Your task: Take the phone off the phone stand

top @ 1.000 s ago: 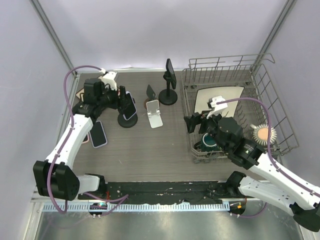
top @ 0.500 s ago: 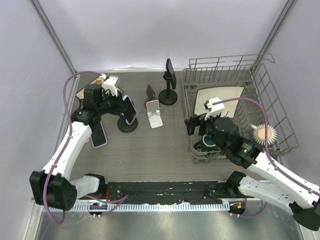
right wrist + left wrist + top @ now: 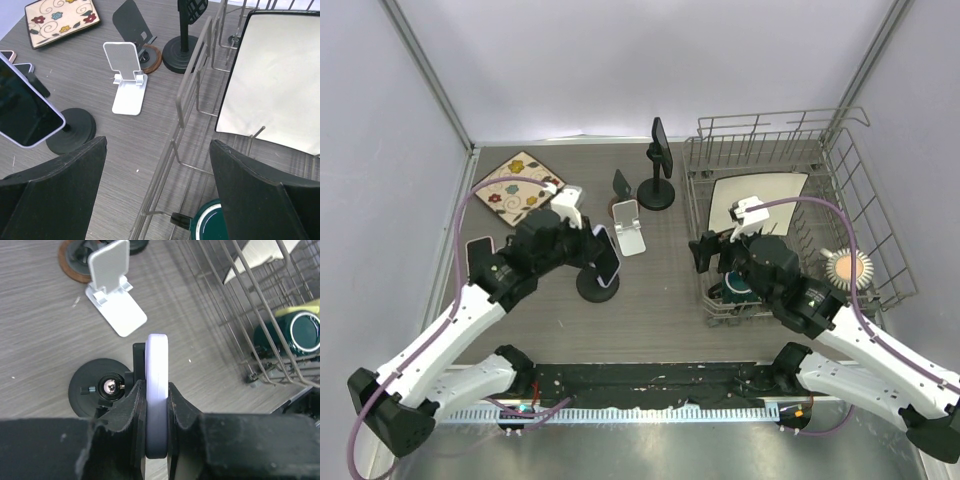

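The phone [image 3: 609,264] has a lavender case and a dark screen. It sits tilted on a black stand with a round base [image 3: 593,287] near the table's middle. My left gripper [image 3: 597,254] is shut on the phone's two faces. In the left wrist view the phone's edge [image 3: 156,355] stands between my fingers [image 3: 132,405], over the stand's base [image 3: 85,385]. The right wrist view shows the phone [image 3: 22,112] above the base [image 3: 75,131]. My right gripper [image 3: 705,250] is open and empty at the dish rack's left wall [image 3: 157,142].
A white folding stand [image 3: 630,228], a small black stand on a brown coaster [image 3: 621,185] and a tall black stand [image 3: 658,170] stand behind. A floral mat [image 3: 518,182] and a dark phone [image 3: 480,252] lie left. The wire dish rack [image 3: 775,135] holds a teal mug [image 3: 738,287].
My left arm has swung right and towards the near edge, with the phone in its grip. The black stand came along with it. The floral mat is now uncovered. The right arm has hardly moved.
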